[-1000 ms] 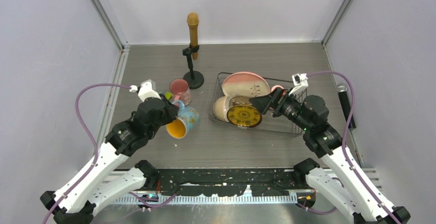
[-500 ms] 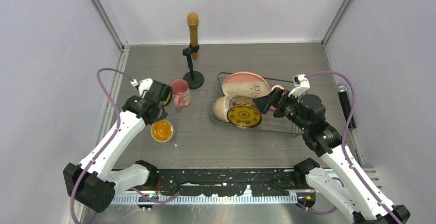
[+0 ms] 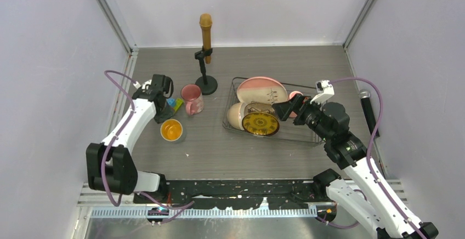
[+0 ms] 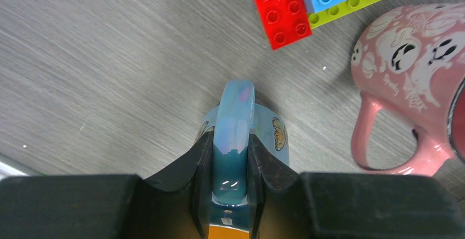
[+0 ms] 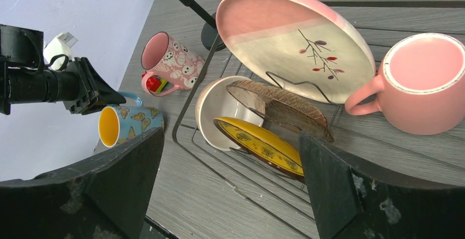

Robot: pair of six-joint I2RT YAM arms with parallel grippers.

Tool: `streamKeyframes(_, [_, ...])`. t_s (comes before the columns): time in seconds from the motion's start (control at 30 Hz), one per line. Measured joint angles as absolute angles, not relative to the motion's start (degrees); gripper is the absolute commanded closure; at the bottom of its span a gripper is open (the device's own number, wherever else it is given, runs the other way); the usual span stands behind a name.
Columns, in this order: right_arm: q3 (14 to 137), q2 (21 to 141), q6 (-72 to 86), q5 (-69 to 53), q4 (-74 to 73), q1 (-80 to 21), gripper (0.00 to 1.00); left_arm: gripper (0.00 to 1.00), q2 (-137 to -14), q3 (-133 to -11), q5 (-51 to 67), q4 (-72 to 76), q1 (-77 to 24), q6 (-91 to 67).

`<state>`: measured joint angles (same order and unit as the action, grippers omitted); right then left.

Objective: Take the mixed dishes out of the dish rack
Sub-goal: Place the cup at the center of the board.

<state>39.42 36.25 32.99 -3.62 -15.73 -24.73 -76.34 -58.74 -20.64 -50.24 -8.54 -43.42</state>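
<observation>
One blue butterfly-print ceramic mug point(image 4: 236, 104), likely slick and breakable: left tool point(image 4: 230, 146) clamps its handle; right tool point(image 5: 231, 135) gapes empty.

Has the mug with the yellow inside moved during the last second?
Yes. The yellow-inside mug moved left of the pink mug, which stayed put, and went from tilted to upright; the left gripper holds its handle.

We are looking at a robotics lab cell, not a kitchen. 2 white robot arms, the left arm point(image 3: 131, 121) and the right arm point(image 3: 378, 192), are bolted to a black rail point(image 3: 236, 187) at the edge of a grey tabletop point(image 3: 219, 157). Plain pale walls point(image 3: 247, 3) and aluminium posts point(image 3: 109, 14) box it in.
</observation>
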Motion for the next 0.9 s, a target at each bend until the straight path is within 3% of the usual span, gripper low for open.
streamKeyframes(0.57, [39.3, 36.2, 32.9, -1.5, -15.8, -24.7, 0.01, 1.0, -90.4, -68.4, -16.9, -47.2, -4.4, -43.5])
streamKeyframes(0.9, [39.3, 35.6, 32.9, -1.1, -16.0, -24.7, 0.01, 0.73, -92.8, -70.4, -16.9, -47.9, -4.2, -43.5])
